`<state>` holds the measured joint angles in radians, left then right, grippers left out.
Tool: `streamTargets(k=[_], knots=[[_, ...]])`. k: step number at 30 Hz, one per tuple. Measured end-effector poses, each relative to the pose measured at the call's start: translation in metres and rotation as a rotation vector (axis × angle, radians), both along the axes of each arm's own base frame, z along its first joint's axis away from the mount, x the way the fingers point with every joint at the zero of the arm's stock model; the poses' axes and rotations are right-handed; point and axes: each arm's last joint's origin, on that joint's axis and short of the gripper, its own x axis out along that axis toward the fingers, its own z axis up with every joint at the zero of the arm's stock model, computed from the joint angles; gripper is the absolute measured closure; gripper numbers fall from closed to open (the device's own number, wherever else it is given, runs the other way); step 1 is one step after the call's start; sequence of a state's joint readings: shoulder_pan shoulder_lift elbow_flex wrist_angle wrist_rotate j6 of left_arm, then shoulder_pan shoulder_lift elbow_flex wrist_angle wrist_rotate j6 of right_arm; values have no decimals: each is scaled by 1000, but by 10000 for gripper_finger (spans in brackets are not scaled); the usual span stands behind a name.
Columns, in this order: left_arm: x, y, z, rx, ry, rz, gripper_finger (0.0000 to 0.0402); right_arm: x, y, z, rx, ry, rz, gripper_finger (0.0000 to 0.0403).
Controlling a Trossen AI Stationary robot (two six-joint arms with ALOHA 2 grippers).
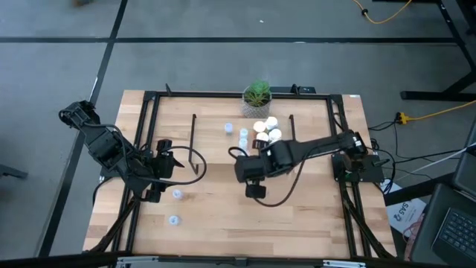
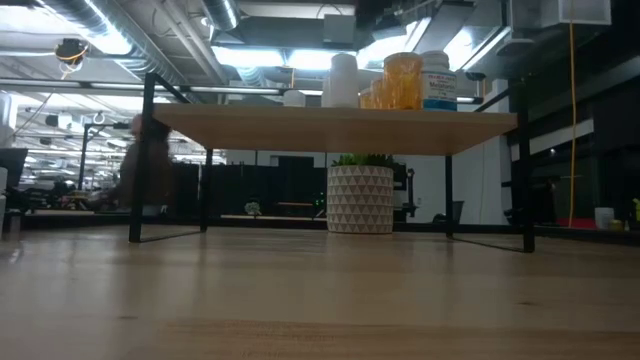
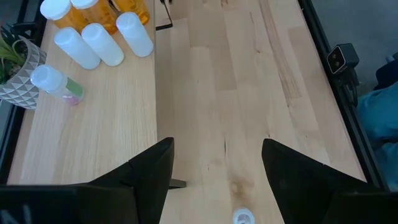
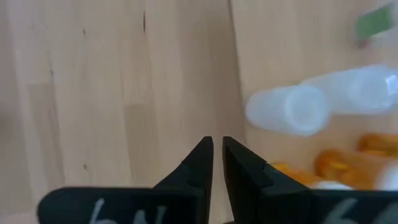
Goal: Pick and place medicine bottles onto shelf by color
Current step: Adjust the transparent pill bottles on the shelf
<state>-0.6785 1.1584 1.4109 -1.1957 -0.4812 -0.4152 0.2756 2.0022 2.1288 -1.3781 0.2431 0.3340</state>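
Shelf (image 1: 218,140) spans the table's far half in the high view, bottles (image 1: 265,131) clustered on it beside the plant (image 1: 256,94); two more bottles (image 1: 177,194) lie on the table before it, near the left gripper (image 1: 158,173). Low view: bottles (image 2: 400,80) atop shelf (image 2: 330,128), above plant (image 2: 360,195). Left wrist view: fingers (image 3: 149,171) spread wide, empty. Right wrist view: right gripper (image 4: 216,163) nearly closed, empty, above shelf (image 4: 124,81), beside bottles (image 4: 289,109).

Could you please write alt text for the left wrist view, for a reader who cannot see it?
The left end effector, fingers wide open and empty, looks over the light-wood shelf. White bottles and orange bottles cluster at one end beside a potted plant; one small bottle cap shows between the fingers.
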Motion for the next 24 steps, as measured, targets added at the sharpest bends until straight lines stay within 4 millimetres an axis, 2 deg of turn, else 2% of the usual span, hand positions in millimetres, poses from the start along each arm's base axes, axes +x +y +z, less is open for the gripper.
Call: streamTargets(k=[6, 10, 24], knots=[[0, 0, 0, 0, 0, 0, 164, 9, 1, -36, -14, 22, -3, 364], [0, 0, 0, 0, 0, 0, 164, 10, -5, -51, -68, 40, -29, 364], [0, 0, 0, 0, 0, 0, 164, 13, -12, -46, -175, -13, -78, 364]])
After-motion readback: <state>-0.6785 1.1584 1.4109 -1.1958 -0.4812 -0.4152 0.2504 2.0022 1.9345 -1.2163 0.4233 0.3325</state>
